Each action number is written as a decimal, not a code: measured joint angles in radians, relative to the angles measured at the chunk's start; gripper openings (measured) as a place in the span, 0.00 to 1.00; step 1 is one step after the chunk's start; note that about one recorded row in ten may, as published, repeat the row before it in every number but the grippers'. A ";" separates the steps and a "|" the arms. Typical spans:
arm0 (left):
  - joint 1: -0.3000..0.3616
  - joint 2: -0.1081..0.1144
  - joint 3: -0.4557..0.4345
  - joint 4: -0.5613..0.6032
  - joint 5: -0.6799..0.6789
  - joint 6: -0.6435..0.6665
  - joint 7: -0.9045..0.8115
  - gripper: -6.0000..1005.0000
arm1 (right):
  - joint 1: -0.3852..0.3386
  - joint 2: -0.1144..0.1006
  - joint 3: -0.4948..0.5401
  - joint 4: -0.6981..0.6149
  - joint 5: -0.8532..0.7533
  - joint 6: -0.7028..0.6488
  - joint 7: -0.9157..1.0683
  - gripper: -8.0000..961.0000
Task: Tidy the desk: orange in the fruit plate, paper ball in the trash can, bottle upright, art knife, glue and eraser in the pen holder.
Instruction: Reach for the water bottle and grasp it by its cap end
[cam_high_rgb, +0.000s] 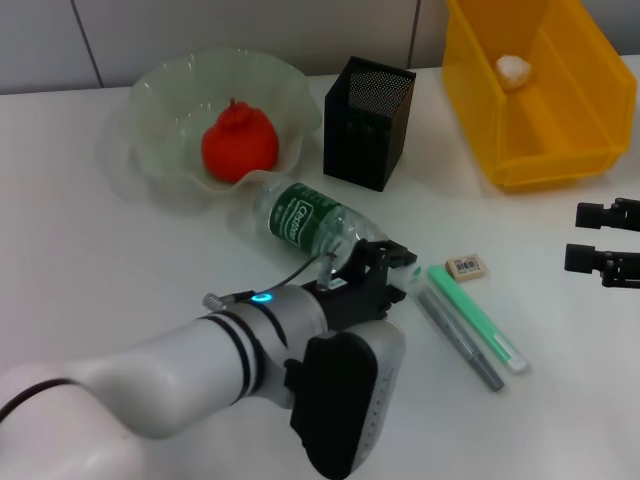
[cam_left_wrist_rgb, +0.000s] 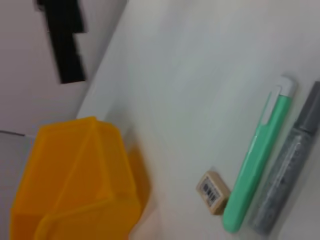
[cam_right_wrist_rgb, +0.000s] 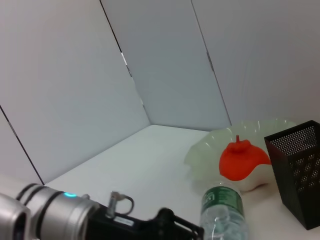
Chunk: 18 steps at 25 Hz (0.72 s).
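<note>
The orange (cam_high_rgb: 240, 145) sits in the fruit plate (cam_high_rgb: 160, 100); the right wrist view also shows this orange (cam_right_wrist_rgb: 240, 160) and plate (cam_right_wrist_rgb: 210, 150). The bottle (cam_high_rgb: 305, 222) lies on its side in front of the plate, its cap end hidden by my left gripper (cam_high_rgb: 385, 268), which is right at that end. To the right lie the eraser (cam_high_rgb: 466, 266), the green art knife (cam_high_rgb: 478, 318) and the grey glue (cam_high_rgb: 460, 340). The pen holder (cam_high_rgb: 368, 122) stands behind them. The paper ball (cam_high_rgb: 513, 70) lies in the trash can (cam_high_rgb: 540, 150). My right gripper (cam_high_rgb: 592, 237) hovers open at the right edge.
The left wrist view looks over the eraser (cam_left_wrist_rgb: 212, 191), the art knife (cam_left_wrist_rgb: 257, 155), the glue (cam_left_wrist_rgb: 290, 165) and the trash can (cam_left_wrist_rgb: 75, 180). My left forearm (cam_high_rgb: 200, 370) fills the table's near left. A grey wall stands behind the table.
</note>
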<state>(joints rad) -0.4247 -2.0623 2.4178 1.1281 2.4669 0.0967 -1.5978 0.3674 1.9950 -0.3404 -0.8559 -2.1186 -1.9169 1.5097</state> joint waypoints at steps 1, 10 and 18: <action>0.029 0.003 -0.013 0.031 0.000 0.009 0.021 0.42 | 0.001 0.000 0.000 0.000 0.000 0.001 0.001 0.80; 0.211 0.040 -0.135 0.233 -0.007 0.133 0.068 0.42 | 0.020 0.001 -0.012 0.001 0.000 0.007 0.003 0.80; 0.296 0.063 -0.167 0.281 -0.009 0.152 0.081 0.24 | 0.026 0.004 -0.012 0.002 0.000 0.005 0.005 0.80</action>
<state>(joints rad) -0.1283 -1.9993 2.2512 1.4086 2.4581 0.2484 -1.5172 0.3930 1.9988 -0.3528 -0.8543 -2.1184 -1.9116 1.5143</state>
